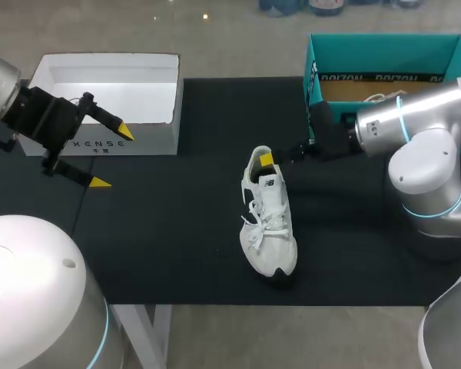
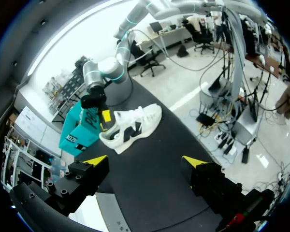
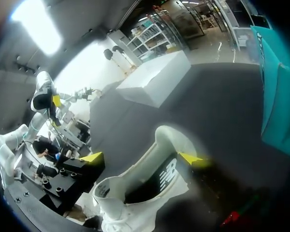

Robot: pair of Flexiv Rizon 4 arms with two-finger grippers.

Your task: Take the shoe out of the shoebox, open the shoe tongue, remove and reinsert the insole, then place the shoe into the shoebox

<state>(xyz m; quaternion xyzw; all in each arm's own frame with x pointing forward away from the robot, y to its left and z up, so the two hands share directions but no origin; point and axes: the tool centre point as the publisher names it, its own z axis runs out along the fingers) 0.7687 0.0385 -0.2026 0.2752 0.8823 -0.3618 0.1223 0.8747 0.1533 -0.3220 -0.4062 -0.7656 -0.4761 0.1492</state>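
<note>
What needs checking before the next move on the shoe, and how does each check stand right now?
1. Shoe out of the teal shoebox and on the table: ok.
2. Shoe upright on its sole: ok.
3. Right gripper at the shoe's heel: ok.
4. Right gripper's hold on the heel: not yet.
5. Left gripper open, empty and apart from the shoe: ok.
6. Insole seated inside the shoe: cannot tell.
</note>
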